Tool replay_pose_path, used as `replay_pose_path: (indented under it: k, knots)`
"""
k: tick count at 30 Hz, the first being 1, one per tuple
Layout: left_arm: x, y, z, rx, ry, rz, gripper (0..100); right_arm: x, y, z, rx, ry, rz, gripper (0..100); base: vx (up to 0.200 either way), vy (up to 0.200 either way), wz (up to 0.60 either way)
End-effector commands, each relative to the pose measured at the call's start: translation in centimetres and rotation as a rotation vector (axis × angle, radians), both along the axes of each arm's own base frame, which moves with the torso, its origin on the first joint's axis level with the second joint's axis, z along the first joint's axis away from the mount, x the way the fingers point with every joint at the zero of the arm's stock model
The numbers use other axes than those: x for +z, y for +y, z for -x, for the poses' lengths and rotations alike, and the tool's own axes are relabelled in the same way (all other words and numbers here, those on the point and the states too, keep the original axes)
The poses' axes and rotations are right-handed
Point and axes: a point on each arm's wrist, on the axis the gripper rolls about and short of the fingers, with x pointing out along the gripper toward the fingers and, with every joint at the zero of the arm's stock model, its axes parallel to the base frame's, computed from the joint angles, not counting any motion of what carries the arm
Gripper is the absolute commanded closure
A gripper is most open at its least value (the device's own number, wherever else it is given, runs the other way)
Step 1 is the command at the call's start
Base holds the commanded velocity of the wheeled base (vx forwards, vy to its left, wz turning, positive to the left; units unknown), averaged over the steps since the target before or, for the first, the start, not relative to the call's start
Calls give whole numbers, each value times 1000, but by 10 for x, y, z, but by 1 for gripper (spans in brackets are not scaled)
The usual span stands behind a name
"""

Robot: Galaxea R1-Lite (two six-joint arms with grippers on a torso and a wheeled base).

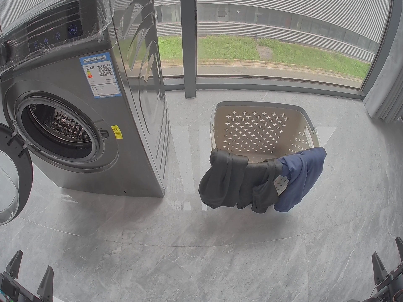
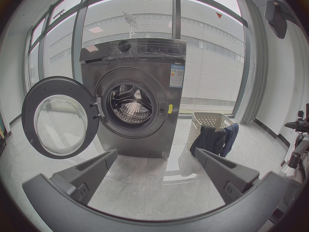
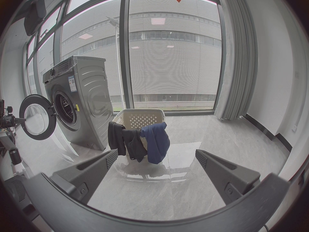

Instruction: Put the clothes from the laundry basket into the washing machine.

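Both grippers were spread wide and empty when I checked: the left gripper (image 1: 32,269) low at my 7 o'clock, the right gripper (image 1: 388,254) low at my 5 o'clock, each well apart from the laundry.

Two pieces hung over the near rim of the basket (image 1: 260,105), which stood on the floor (image 1: 201,248) at about my 1 o'clock. A dark garment (image 1: 237,181) draped the rim from its 7 to 6 o'clock, bunched in thick folds down the outside wall. A blue garment (image 1: 300,177) was slung over the 5 o'clock corner, touching the dark one where they met.

I judged both light, limp and likely to drag. Such cloth sags rather than lifting as one piece, and the pair could come away together. The best hold, I reckoned, was the thick fold on top of the rim, pinched from above, not a dangling hem.

At my 10 o'clock, beside the basket, stood the washing machine (image 1: 126,105), its door (image 1: 12,181) swung open toward 9 o'clock, and I could see no clothes in the drum (image 1: 58,128). Behind it all, at 12 o'clock, ran the window (image 1: 273,30).
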Motion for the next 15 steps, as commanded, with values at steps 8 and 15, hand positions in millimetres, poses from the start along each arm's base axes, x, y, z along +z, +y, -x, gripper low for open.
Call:
replay_pose_path:
  k: [8,15]
  knots:
    - [-5,0,0,0,1,1,0,-5,0,0,0,3,1,0,0,-200,0]
    - [-5,0,0,0,1,1,0,-5,0,0,0,3,1,0,0,-200,0]
